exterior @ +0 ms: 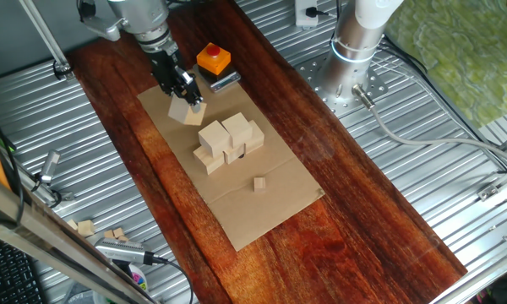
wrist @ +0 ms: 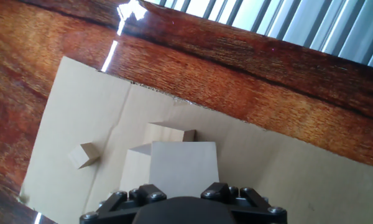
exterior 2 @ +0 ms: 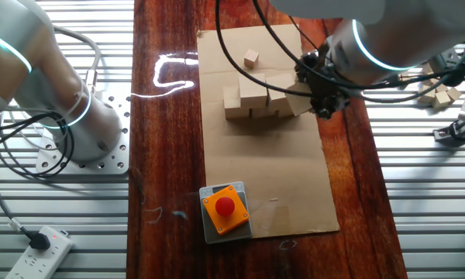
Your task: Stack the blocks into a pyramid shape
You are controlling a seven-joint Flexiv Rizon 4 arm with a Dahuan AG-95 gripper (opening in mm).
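The black two-finger end effector (wrist: 184, 198) is clamped on 1 pale unfinished wooden cube (wrist: 183, 167), carried above the brown cardboard sheet (exterior: 270, 203) just beside the partly built pile of pale cubes (exterior: 226, 142). Next: align over the pile and lower it.

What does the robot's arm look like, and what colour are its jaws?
The arm is smooth, rounded, silver-grey metal, with a glowing pale blue ring round one joint in the other fixed view. Thin black cables loop along it. The gripper is black, and its jaws are dark and blocky, with small bolts near their base.
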